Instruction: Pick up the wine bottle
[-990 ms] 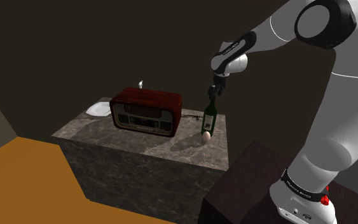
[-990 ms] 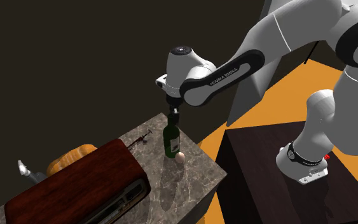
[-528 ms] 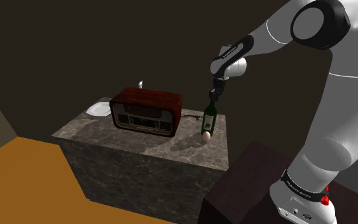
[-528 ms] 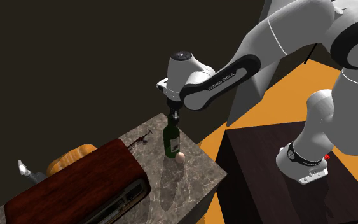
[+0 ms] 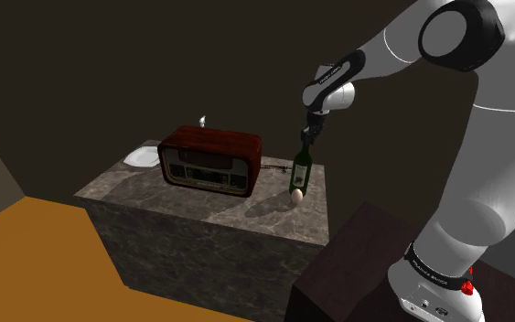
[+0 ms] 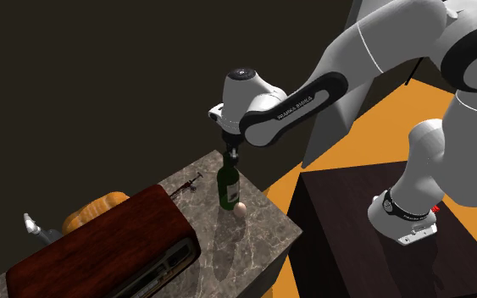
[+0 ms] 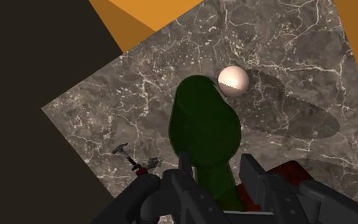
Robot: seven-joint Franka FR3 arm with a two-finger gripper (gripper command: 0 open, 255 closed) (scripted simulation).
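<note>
Wine bottle (image 5: 299, 174), dark green, stands upright on the marble-patterned counter (image 5: 155, 197), near the corner closest to the robot's stand (image 5: 356, 265). A small pale egg (image 5: 296, 195) sits just beside its base, on the side facing the shoulder camera; I cannot tell whether the two touch. The dark wooden radio (image 5: 209, 160) is further along the counter, apart from the bottle, with a white plate (image 5: 141, 157) behind it. The gripper (image 5: 307, 137) points straight down over the bottle top. In the wrist view the two black fingers (image 7: 184, 167) bracket the bottle neck on either side, with gaps I can make out, so I read the gripper (image 7: 215, 167) as still open around the neck of the bottle (image 7: 206, 127). A corkscrew (image 7: 133, 162) lies on the marble off to one side, clear of the grasp. Step in hand, by my judgement: fingers placed around the neck but not yet closed, lift not yet done, since the base seems to rest on the counter in the second exterior view. The next move is to close the fingers on the neck, before a straight vertical pull along the bottle's axis. The neck is smooth and narrow and the body will hang heavy below the grip, so slip or swing is the risk. The egg (image 7: 233, 81) close by could roll if the base drags sideways.
</note>
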